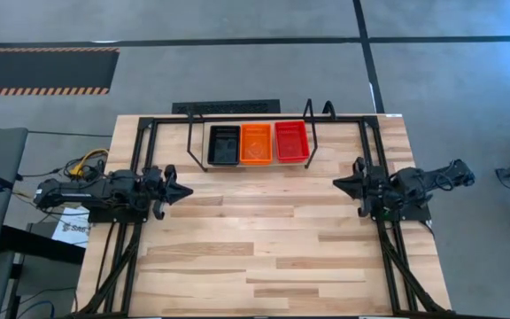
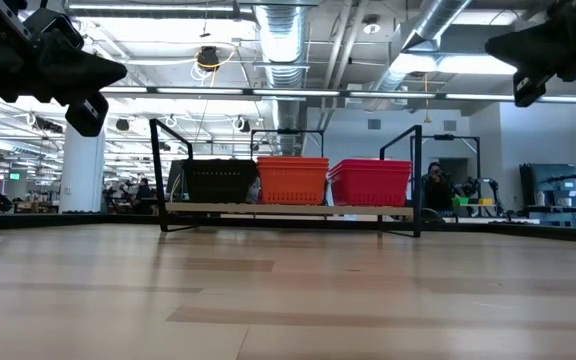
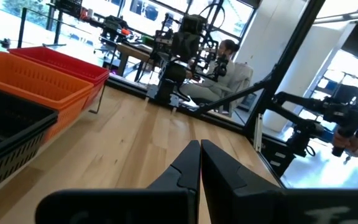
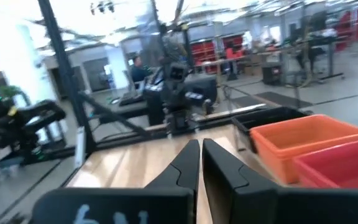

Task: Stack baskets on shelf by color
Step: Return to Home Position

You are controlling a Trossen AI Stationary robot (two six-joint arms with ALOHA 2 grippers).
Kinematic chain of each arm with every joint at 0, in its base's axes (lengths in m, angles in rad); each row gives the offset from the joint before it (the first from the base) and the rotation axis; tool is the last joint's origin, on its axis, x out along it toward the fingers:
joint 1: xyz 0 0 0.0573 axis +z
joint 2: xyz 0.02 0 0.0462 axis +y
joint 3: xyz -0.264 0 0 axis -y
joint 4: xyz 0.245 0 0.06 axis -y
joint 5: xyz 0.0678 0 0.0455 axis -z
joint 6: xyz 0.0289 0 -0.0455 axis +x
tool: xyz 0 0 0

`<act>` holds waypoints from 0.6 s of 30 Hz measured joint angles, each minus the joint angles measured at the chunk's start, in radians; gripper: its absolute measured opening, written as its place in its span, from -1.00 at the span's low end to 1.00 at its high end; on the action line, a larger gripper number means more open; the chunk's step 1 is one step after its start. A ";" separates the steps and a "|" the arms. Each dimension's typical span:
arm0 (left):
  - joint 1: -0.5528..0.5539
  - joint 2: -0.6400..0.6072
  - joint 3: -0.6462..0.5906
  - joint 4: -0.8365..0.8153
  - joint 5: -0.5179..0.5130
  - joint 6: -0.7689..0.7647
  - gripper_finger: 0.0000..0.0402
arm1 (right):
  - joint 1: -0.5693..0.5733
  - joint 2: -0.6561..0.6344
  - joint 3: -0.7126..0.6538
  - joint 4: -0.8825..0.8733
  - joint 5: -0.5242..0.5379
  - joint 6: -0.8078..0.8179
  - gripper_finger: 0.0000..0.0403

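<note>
On the shelf (image 1: 190,133), a low black wire rack at the table's far edge, the baskets stand side by side: black (image 1: 223,144) on the left, orange (image 1: 256,143) in the middle, red (image 1: 291,141) on the right. In the low view they rest with their bottoms on the shelf's board (image 2: 288,209). My left gripper (image 1: 187,190) hovers at the table's left side, level, shut, with nothing between its fingers. My right gripper (image 1: 336,183) hovers at the right side, pointing toward the left, its fingers (image 4: 201,143) together on nothing. Both are well short of the shelf.
A black rail frame (image 1: 149,124) runs around the table, with both arms mounted on it. The wooden tabletop (image 1: 264,230) stretches between the arms and toward the near edge. A person (image 2: 433,185) sits at a bench beyond the far edge.
</note>
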 joint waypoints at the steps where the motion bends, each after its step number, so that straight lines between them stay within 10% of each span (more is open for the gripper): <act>1: 0.000 0.000 0.000 0.000 0.000 0.000 -1.00 | 0.000 -0.009 -0.013 0.006 -0.013 0.000 -0.79; 18: 0.000 0.000 -0.001 -0.005 -0.026 -0.009 -1.00 | 0.005 -0.001 -0.128 0.124 -0.151 0.083 -0.79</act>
